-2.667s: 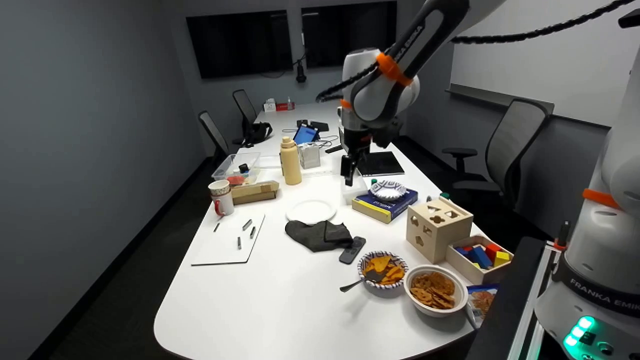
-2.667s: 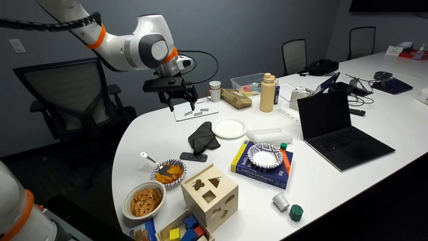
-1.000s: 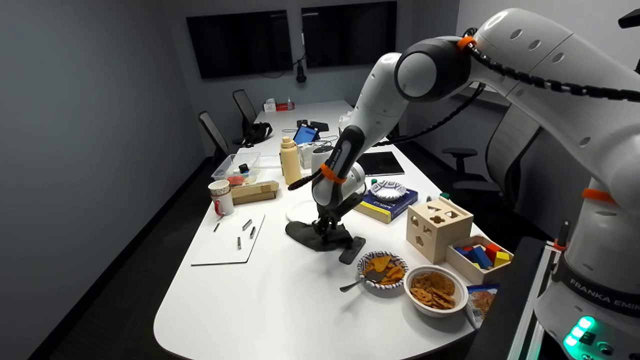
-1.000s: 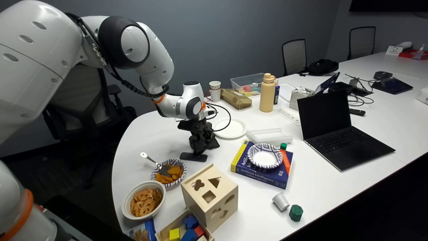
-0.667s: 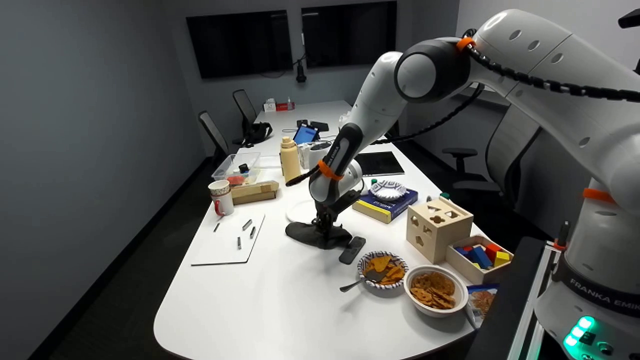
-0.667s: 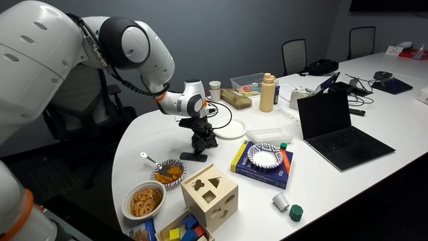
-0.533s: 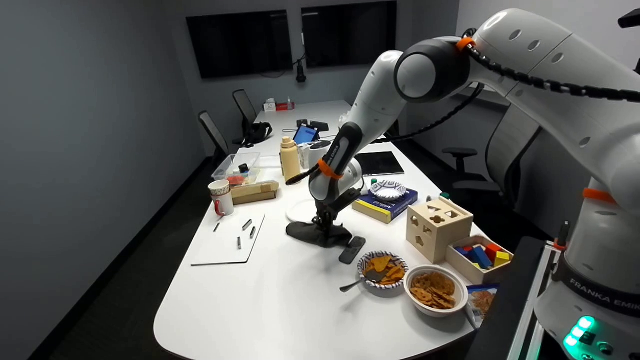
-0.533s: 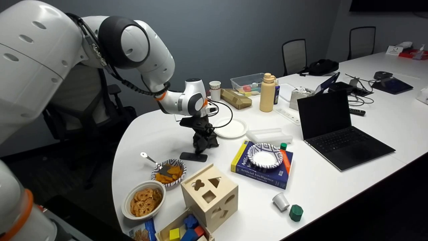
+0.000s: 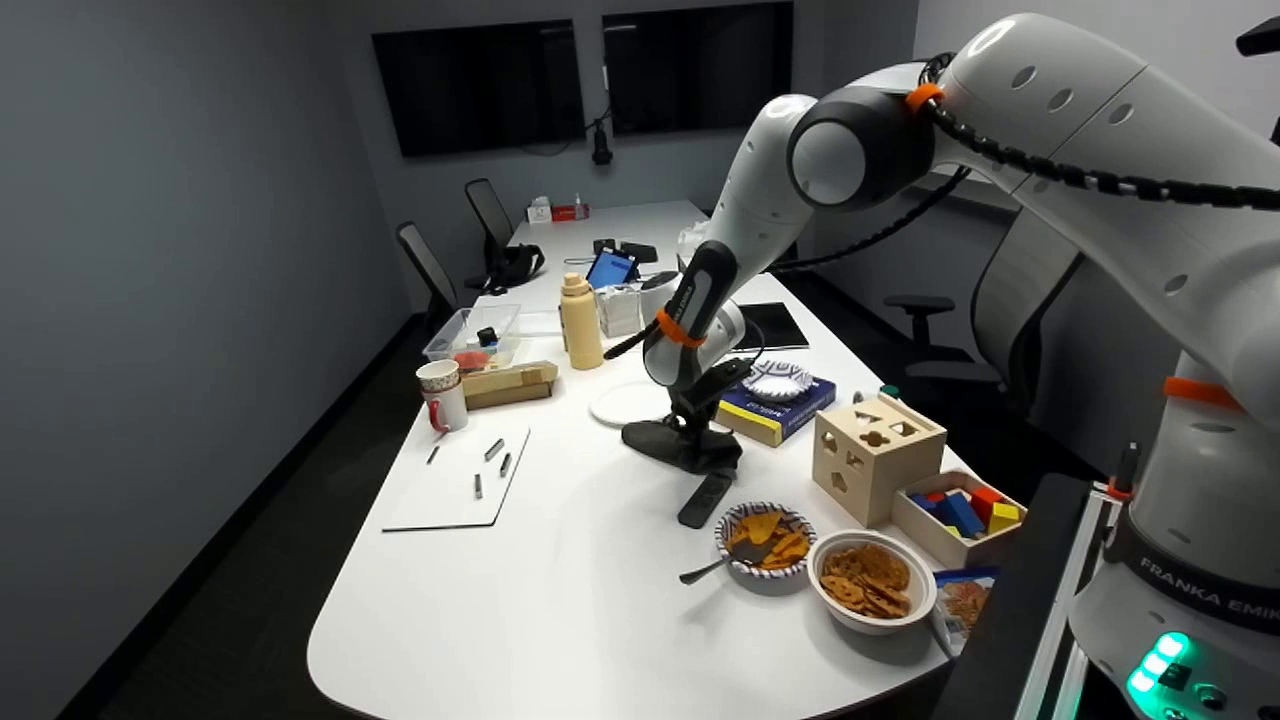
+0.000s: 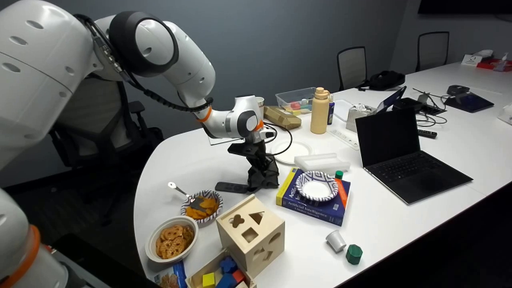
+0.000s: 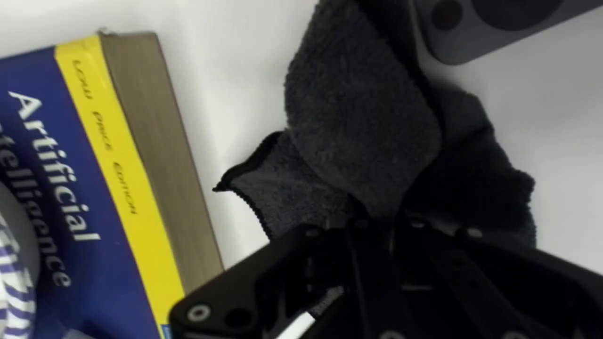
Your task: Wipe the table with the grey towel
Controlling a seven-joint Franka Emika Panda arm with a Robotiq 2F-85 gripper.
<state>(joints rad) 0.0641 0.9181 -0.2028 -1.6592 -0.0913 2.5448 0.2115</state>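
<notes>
We see the Robotiq gripper (image 11: 388, 225) pointing downward, its jaws clamped on a pinched fold of the grey towel (image 11: 362, 108). The towel (dark enough to read nearly black in places) bunches up around the grip, its lower parts lying on the white table (image 9: 480, 620). In the wrist view, we find one corner of the towel pointing toward a thick textbook (image 11: 118, 174), with a strip of the table showing between them. On the opposite side a remote control (image 11: 471, 44) lies just beside the towel; we cannot tell whether the two touch. In an exterior view we can read "Artificial Intelligence" on the textbook, and a patterned paper bowl (image 10: 317, 190) sits on top of it. Near the towel we also see a round white plate (image 9: 622, 402). Closer to the robot's base (image 9: 1190, 600) stand a bowl (image 9: 872, 624) of pretzels (image 10: 174, 242), a patterned dish (image 9: 768, 574) of orange chips (image 10: 206, 206) with a utensil (image 9: 705, 572) whose handle leans out over the rim, and a wooden shape-sorting cube (image 10: 252, 232) beside a tray (image 9: 930, 532) of coloured blocks (image 9: 960, 513). Farther along, a tan water bottle (image 10: 320, 114) stands upright, and a black laptop (image 10: 416, 174) has its screen raised.
</notes>
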